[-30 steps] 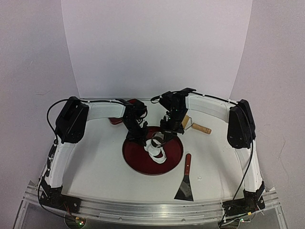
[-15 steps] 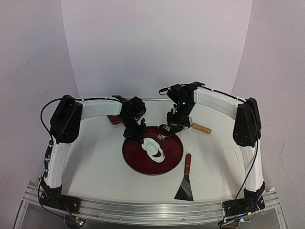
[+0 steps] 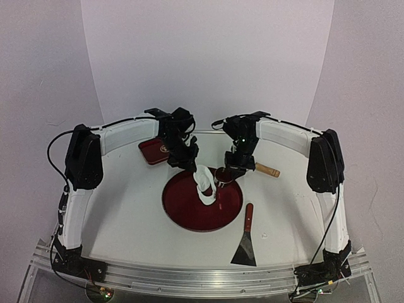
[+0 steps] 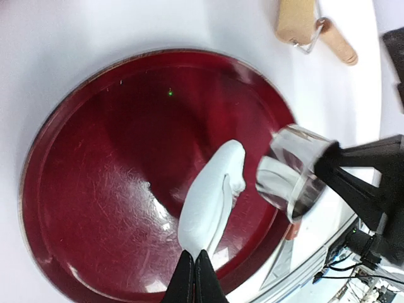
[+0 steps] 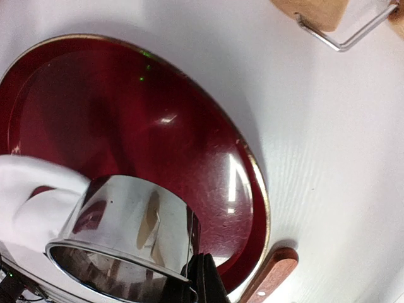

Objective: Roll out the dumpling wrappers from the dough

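The dough (image 3: 205, 184) is a soft white strip hanging down over the round red tray (image 3: 183, 211). My left gripper (image 3: 189, 165) is shut on its upper end; in the left wrist view the dough (image 4: 208, 202) hangs from my left gripper (image 4: 194, 265) above the tray (image 4: 95, 189). My right gripper (image 3: 228, 172) is shut on the rim of the shiny metal ring cutter (image 3: 219, 177), held just right of the dough. In the right wrist view my right gripper (image 5: 199, 278) holds the cutter (image 5: 126, 233), with dough (image 5: 31, 196) at the left edge. No round wrapper shows.
A wooden roller (image 3: 257, 166) lies behind the tray at the right. A scraper with a wooden handle (image 3: 245, 238) lies to the tray's front right. A small red rectangular tray (image 3: 151, 151) sits at the back left.
My left gripper has risen and lifted the dough off the red tray, so it now hangs as a strip. My right gripper has lifted the ring cutter and holds it beside the dough.
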